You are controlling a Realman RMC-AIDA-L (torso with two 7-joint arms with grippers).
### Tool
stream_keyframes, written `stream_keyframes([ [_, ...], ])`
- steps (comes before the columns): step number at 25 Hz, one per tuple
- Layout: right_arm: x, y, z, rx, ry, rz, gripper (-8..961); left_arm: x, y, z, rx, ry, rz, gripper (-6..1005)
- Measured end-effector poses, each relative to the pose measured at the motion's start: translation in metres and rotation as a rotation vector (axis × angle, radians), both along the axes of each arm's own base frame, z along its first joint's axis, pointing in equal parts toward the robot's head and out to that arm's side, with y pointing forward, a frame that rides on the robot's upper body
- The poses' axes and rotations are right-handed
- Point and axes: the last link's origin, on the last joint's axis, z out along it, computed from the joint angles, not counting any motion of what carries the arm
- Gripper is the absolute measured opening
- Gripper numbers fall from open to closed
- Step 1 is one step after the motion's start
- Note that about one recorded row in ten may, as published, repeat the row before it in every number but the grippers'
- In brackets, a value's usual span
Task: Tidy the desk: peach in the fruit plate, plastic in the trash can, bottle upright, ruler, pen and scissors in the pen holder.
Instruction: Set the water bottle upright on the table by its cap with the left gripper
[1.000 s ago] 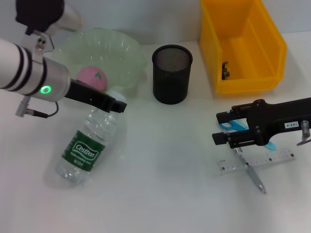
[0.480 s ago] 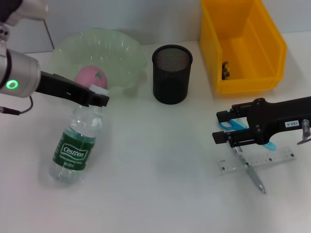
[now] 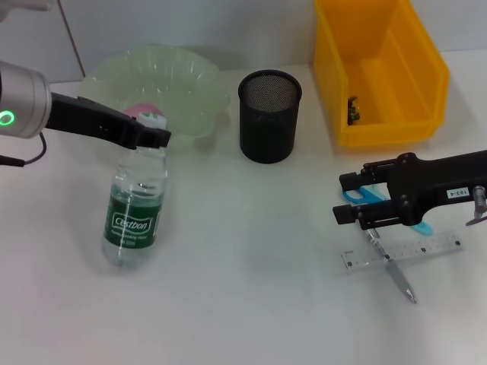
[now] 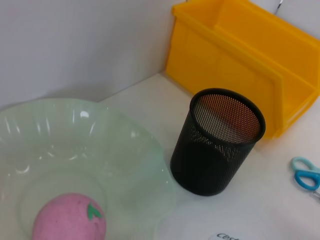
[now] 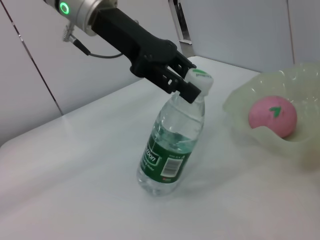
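Observation:
The clear water bottle (image 3: 135,213) with a green label stands almost upright on the desk, leaning slightly. My left gripper (image 3: 154,138) is shut on its neck just under the white cap (image 5: 199,78). The pink peach (image 5: 273,116) lies in the pale green fruit plate (image 3: 194,80). At the right, my right gripper (image 3: 351,199) hangs open over the blue-handled scissors (image 3: 364,195). The clear ruler (image 3: 403,253) and the pen (image 3: 400,282) lie crossed beside it. The black mesh pen holder (image 3: 269,115) stands behind, in the middle. The plastic is out of view.
The yellow bin (image 3: 415,53) stands at the back right with a small dark item (image 3: 354,111) inside that I cannot identify. A white wall runs close behind the plate and bin. Bare desk lies between the bottle and the ruler.
My left gripper has lifted the bottle's neck, swinging the bottle from lying tilted to nearly upright. The right arm has not moved.

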Motion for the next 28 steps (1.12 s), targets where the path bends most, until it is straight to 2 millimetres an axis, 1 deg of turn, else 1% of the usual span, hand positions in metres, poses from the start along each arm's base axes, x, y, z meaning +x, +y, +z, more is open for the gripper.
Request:
stream_keyframes([
  [5,0.000,0.000,0.000,0.000,0.000,-0.002,689,-0.002,-0.001,0.009,0.013,-0.011,0.001,477],
  [7,0.000,0.000,0.000,-0.001,0.001,-0.003,689,-0.004,-0.001,0.019,0.037,-0.022,0.005,478],
  [17,0.000,0.000,0.000,-0.001,0.001,-0.006,689,-0.005,-0.004,0.025,0.046,-0.029,0.000,486],
  [21,0.000,0.000,0.001,0.001,0.000,-0.007,688,-0.006,-0.004,0.031,0.058,-0.044,0.002,488],
  [28,-0.001,0.000,0.001,-0.001,0.001,-0.010,688,-0.005,-0.004,0.030,0.057,-0.045,-0.010,493],
])
